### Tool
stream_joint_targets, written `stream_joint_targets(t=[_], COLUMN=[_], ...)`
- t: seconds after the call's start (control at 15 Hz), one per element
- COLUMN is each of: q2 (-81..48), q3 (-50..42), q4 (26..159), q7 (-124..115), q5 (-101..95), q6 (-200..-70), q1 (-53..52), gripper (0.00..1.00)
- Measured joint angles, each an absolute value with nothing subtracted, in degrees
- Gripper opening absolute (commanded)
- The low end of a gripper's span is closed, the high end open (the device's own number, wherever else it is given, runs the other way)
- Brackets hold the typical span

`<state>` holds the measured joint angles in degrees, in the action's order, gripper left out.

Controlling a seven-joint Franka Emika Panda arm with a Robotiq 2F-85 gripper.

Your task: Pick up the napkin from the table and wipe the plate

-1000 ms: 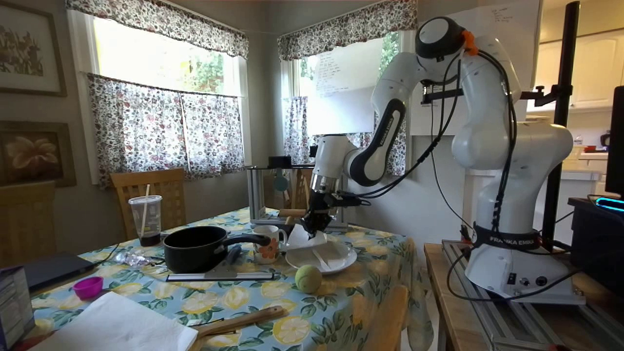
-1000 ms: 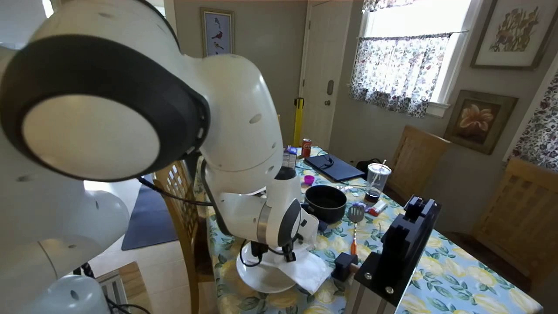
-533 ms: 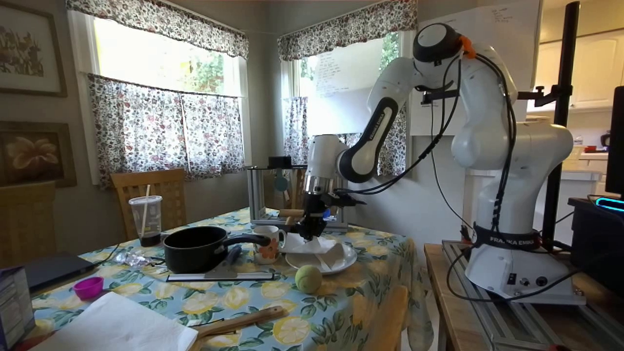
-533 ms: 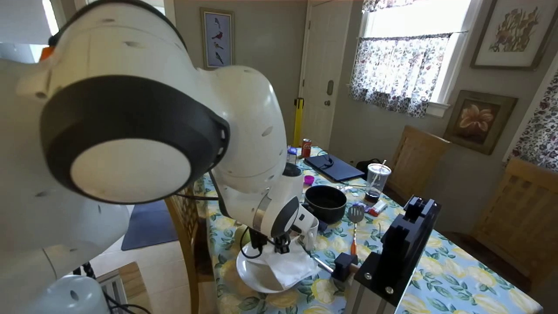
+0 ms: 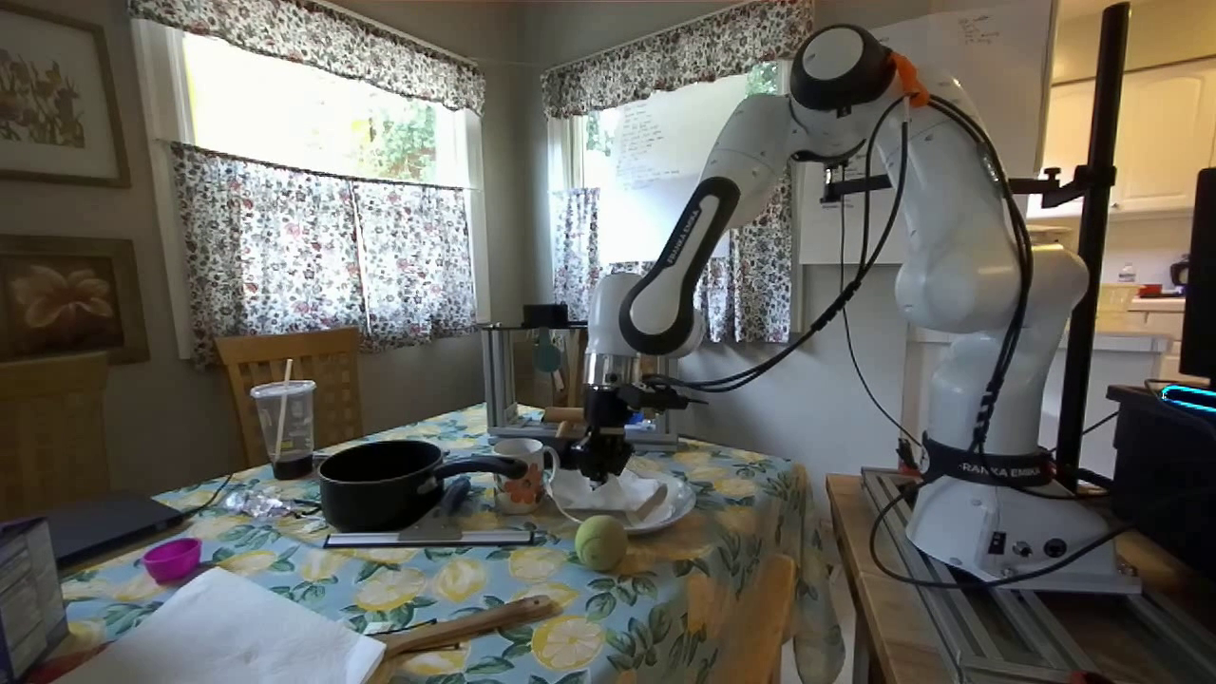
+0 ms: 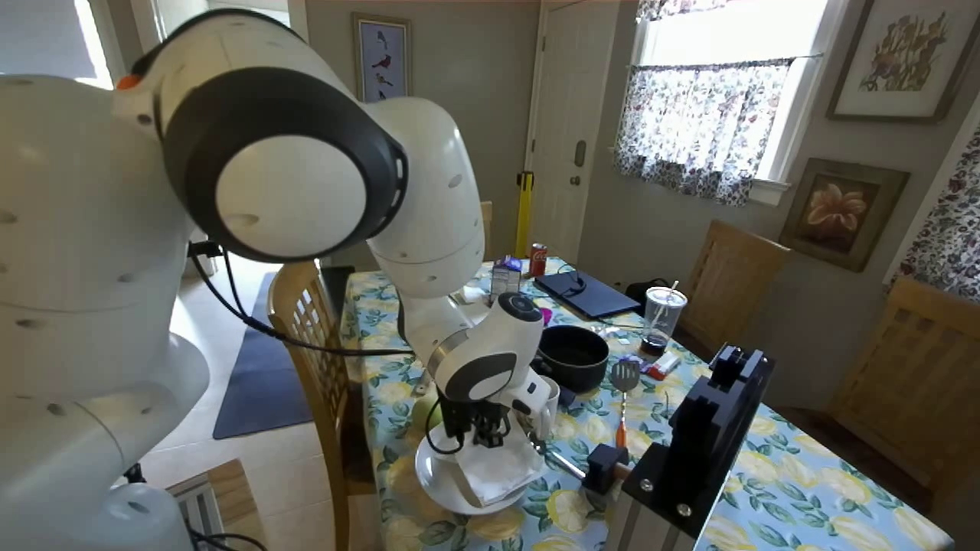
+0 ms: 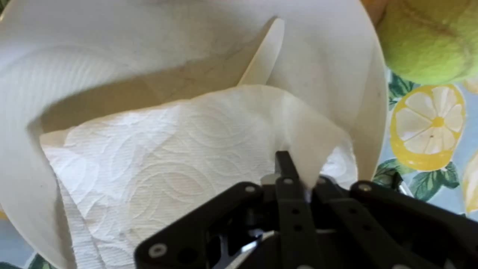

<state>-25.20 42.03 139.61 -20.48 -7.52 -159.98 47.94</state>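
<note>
The napkin (image 7: 168, 168) is a folded white paper sheet with an embossed pattern. It lies over part of the white plate (image 7: 336, 71), and its left part casts a shadow there. My gripper (image 7: 304, 179) is shut on a raised fold of the napkin, low over the plate. In both exterior views the gripper (image 5: 598, 475) (image 6: 490, 440) is above the plate (image 5: 682, 503) (image 6: 440, 486), with the napkin (image 5: 627, 492) (image 6: 501, 473) under it. A pale utensil handle (image 7: 263, 56) sticks out from beneath the napkin. The table (image 5: 446, 589) has a lemon-print cloth.
A tennis ball (image 5: 600, 543) sits at the plate's near edge. A flowered mug (image 5: 520, 484) and a black pan (image 5: 375, 499) stand to the left. A squeegee (image 5: 427, 540) lies before the pan. A metal frame (image 5: 496, 380) stands behind. A large white sheet (image 5: 228, 636) lies in front.
My gripper has moved slightly down, and left in the exterior view from behind the arm, dragging the napkin. The napkin has gone from hanging past the plate's edge to lying mostly over the plate.
</note>
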Motion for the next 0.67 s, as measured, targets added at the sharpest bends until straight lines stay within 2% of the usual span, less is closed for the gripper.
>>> stream_joint_targets(t=[0.47,0.67], q2=[-21.6,-21.3], q3=[23.7,18.0], q4=[138.5,138.4], q7=[-8.5,-6.2], q5=[7.8,9.9], q6=[-159.6,-159.5], q1=[24.0,17.3], gripper=[0.00,0.00])
